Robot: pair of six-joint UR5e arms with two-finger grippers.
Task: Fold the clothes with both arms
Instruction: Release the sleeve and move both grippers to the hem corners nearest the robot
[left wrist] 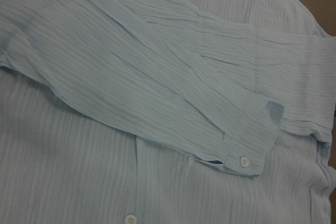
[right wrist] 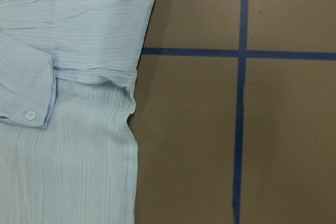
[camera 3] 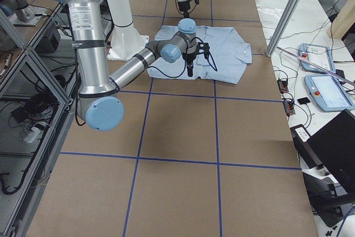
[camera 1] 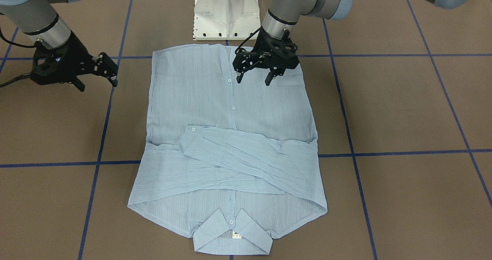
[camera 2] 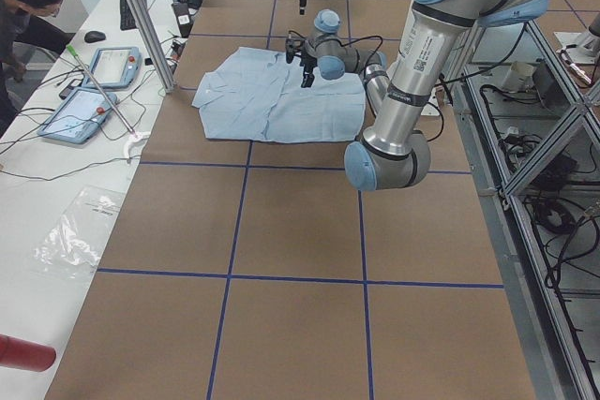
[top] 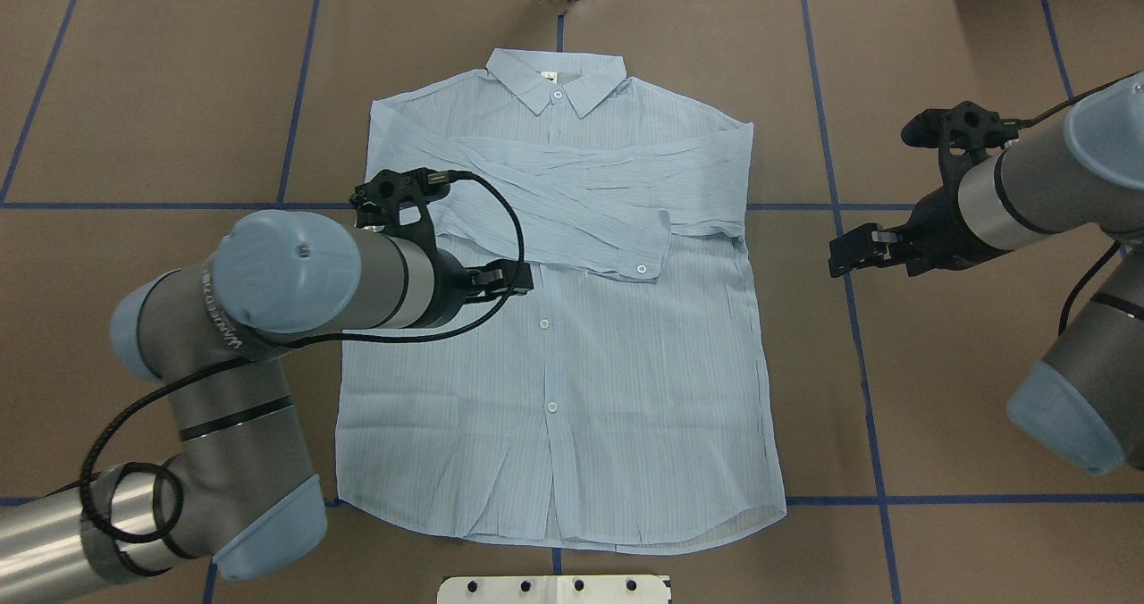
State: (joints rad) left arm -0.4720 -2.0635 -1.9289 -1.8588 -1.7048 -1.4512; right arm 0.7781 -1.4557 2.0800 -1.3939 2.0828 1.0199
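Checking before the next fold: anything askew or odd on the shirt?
Nothing damaged. The shirt lies flat, buttoned, with both sleeves folded across the chest. The top sleeve runs diagonally rather than square, its cuff slanted. There are light creases low on the front.

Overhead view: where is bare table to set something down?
Free: brown taped table far-left of the light blue striped shirt, and near-right between shirt and grey right arm. Crowded: near-left, where the grey left arm overhangs the shirt.
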